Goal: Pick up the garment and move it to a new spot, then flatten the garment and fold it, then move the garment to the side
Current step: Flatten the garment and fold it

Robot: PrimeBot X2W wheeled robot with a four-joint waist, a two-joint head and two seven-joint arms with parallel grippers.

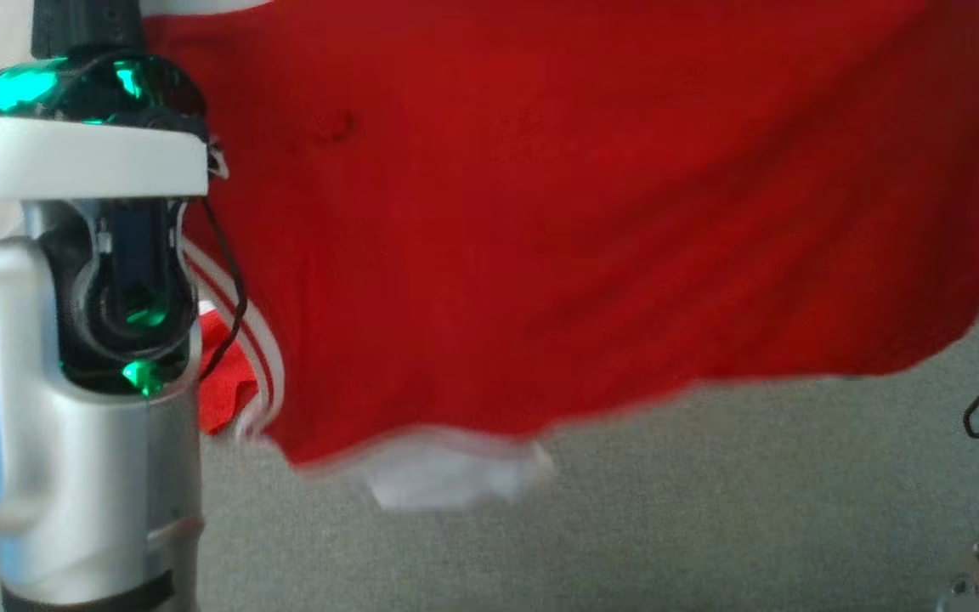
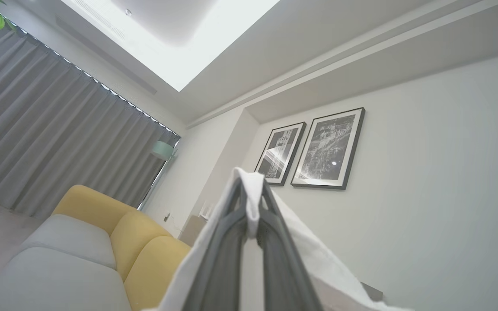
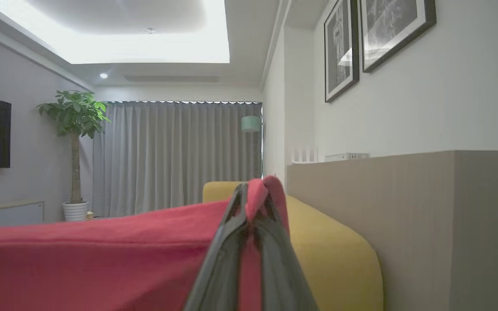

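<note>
Two grips carry all of it at this moment; the left jaws are pinched shut, dark fingers [image 2: 223, 250] clamped on a white band of cloth [image 2: 249, 194] that I take for trim, and the right jaws are pinched shut on a bunched fold of red mesh. The garment [image 1: 591, 212] hangs as a wide red sheet strung between the two sets of jaws and falling below them, its bottom hem clear of the grey floor [image 1: 710, 527] underneath; a pale patch [image 1: 455, 480] at that hem is too blurred to name.

You look to be in the carry, with the laying-out next; so hold both sets of jaws at one height, since the hem already sags lower under the left jaws than under the right. Spread the jaws only until the top edge between them runs straight; pull further and the thin pinch on the white band may slip. Mind the left forearm [image 1: 73, 425], which stands just beside the cloth's striped edge; a swing could drape fabric over it. When you lower, let the hem below the jaws touch first, then draw both jaws back together so the sheet rolls out flat; release neither before the cloth lies down.
</note>
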